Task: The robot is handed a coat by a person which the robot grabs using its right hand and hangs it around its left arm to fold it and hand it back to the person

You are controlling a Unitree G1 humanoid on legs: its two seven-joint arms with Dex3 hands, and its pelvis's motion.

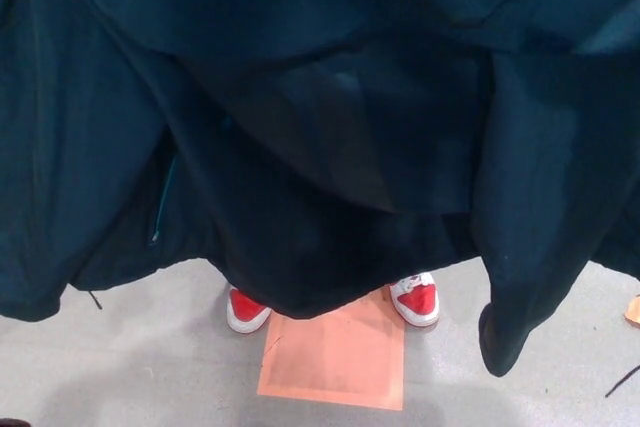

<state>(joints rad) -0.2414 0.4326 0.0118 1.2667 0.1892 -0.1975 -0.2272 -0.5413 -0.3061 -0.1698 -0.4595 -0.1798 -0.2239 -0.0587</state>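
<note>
Four things counted, of three kinds.
One dark coat (320, 97) is seen; two red-and-white shoes (246, 309) (417, 299) and one orange floor patch (335, 355) are counted.

The hanging coat (320, 117) blocks the upper view; open floor (130, 367) lies below.
</note>
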